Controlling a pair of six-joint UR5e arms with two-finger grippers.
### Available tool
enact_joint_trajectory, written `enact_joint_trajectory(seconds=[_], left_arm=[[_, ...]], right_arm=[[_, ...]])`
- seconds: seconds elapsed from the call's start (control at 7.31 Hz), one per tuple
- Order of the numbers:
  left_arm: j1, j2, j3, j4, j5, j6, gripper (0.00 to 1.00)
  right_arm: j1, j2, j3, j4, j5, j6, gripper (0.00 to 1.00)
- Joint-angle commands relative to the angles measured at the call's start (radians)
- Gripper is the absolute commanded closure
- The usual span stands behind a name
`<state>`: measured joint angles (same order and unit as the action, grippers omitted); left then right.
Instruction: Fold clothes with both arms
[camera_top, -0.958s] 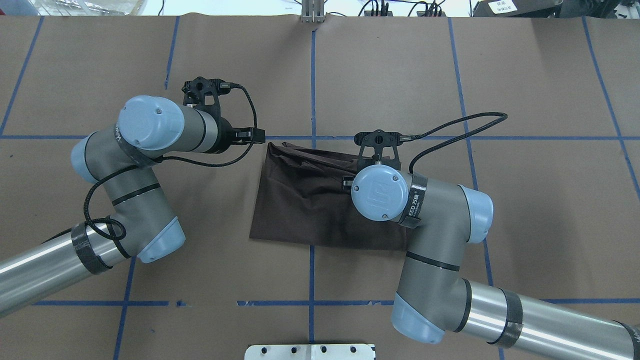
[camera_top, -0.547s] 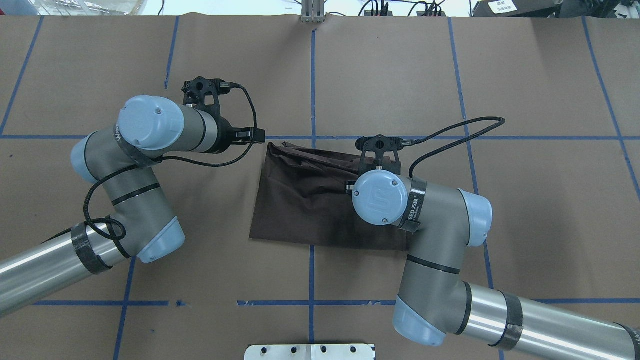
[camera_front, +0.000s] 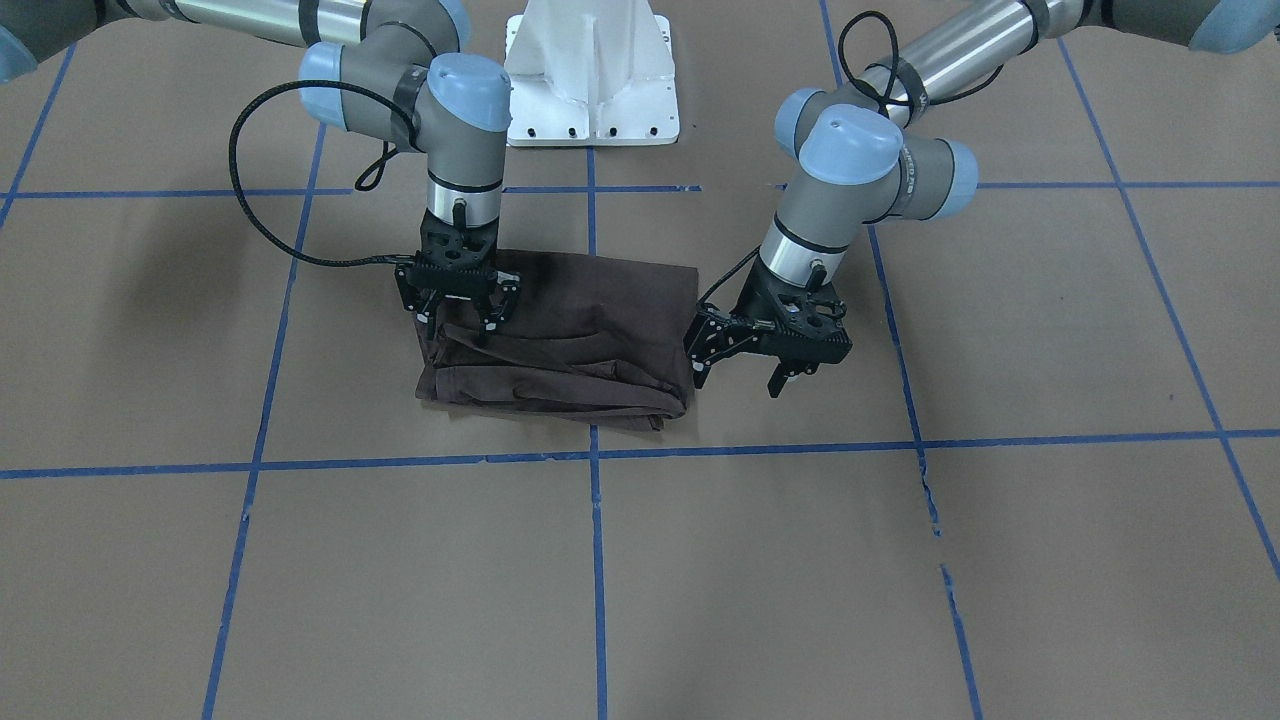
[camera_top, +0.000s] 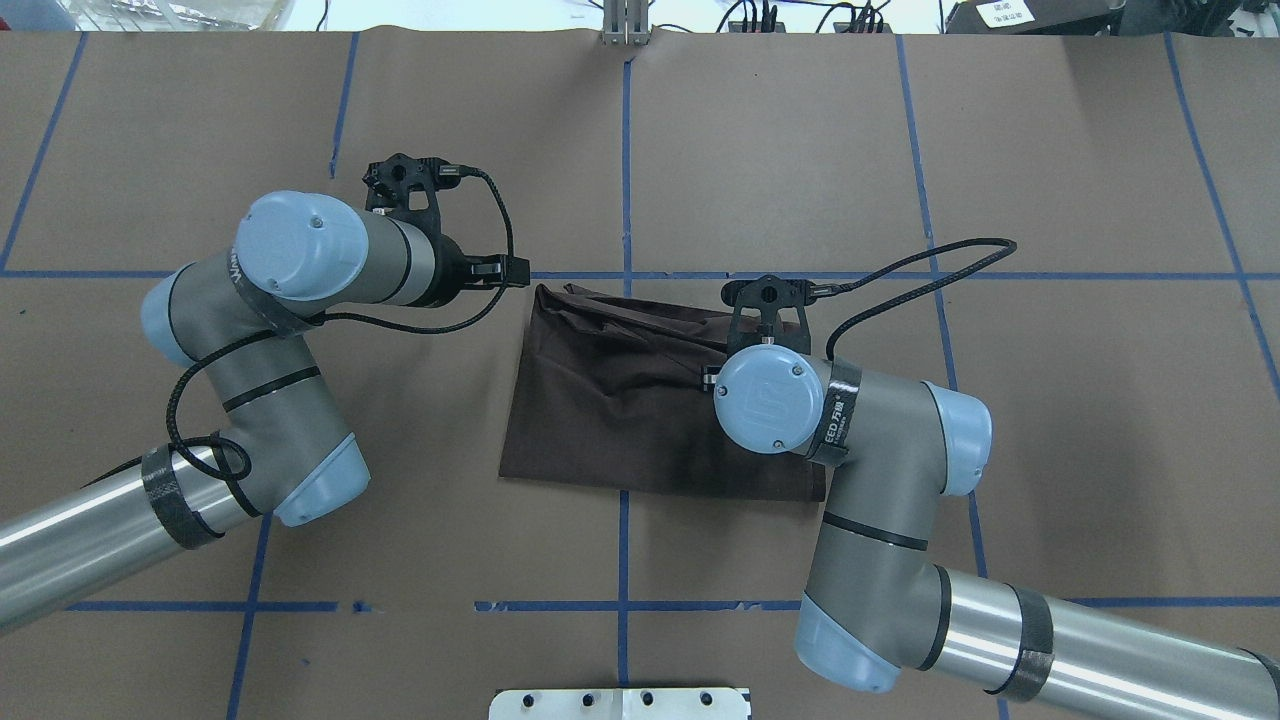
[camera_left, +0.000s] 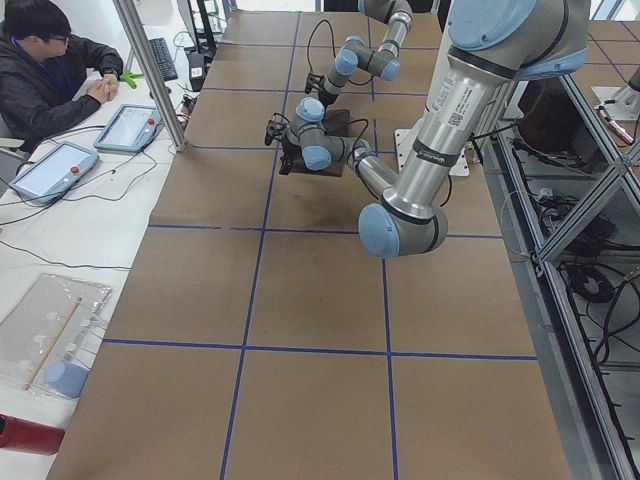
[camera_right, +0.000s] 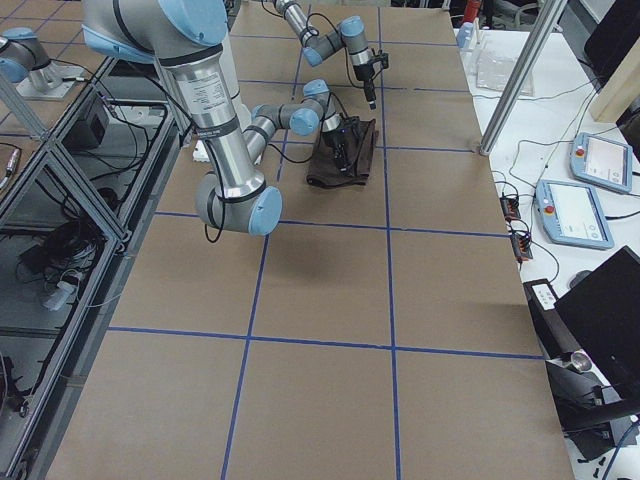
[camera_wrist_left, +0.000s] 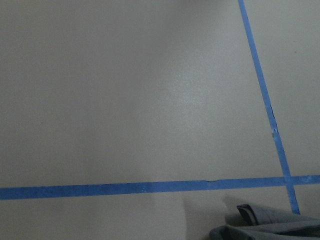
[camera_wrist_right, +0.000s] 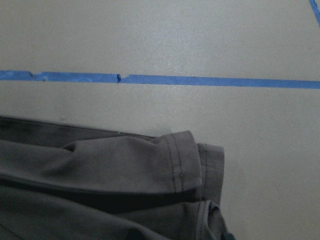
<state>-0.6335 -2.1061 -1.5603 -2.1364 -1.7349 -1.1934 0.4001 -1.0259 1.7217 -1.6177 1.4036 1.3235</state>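
Lying near the middle of the table (camera_front: 900, 560), 1 dark brown T-shirt (camera_front: 580, 335) is folded into a rough rectangle, flat on the robot's side and bunched in layered creases along the far edge. It straddles 1 line of blue tape (camera_front: 800, 445) that runs away from the robot, and the shirt stops just short of a crossing line. The right wrist view shows stitched hems stacked at 1 corner. 2 claws are near it. The right gripper (camera_front: 460, 322) points down at a tilt over the shirt's end on the robot's right, its 2 fingers spread, with the tips at the creased cloth; whether they touch it I cannot tell. The left gripper (camera_front: 740, 375) hangs tilted just beside the opposite end, off the cloth, its 2 fingers also spread and holding nothing. 1 white base (camera_front: 590, 90) stands at the robot's edge of the table. Past the table's far side, 1 person (camera_left: 45, 70) sits near 2 tablets (camera_left: 125, 127).
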Motion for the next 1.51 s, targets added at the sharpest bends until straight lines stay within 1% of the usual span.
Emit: enact_joint_trajectory(seconds=[0.0, 0.14, 0.55, 0.68, 0.96, 1.37], left_arm=[[0.0, 0.023, -0.024, 0.001, 0.0, 0.001, 0.0], [0.0, 0.024, -0.026, 0.001, 0.0, 0.002, 0.0], [0.0, 0.024, -0.026, 0.001, 0.0, 0.002, 0.0], [0.001, 0.024, -0.026, 0.001, 0.0, 0.002, 0.0], [0.002, 0.024, -0.026, 0.001, 0.0, 0.002, 0.0], [0.002, 0.027, -0.024, 0.001, 0.002, 0.002, 0.0]], right_arm=[[0.0, 0.001, -0.001, 0.007, 0.0, 0.041, 1.0], [0.006, 0.006, -0.004, 0.007, 0.0, 0.072, 1.0], [0.072, 0.01, -0.008, 0.009, 0.002, 0.069, 1.0], [0.098, 0.015, -0.036, 0.01, 0.002, 0.069, 1.0], [0.124, 0.085, -0.146, 0.012, 0.003, 0.071, 1.0], [0.141, 0.089, -0.186, 0.012, 0.003, 0.066, 1.0]])
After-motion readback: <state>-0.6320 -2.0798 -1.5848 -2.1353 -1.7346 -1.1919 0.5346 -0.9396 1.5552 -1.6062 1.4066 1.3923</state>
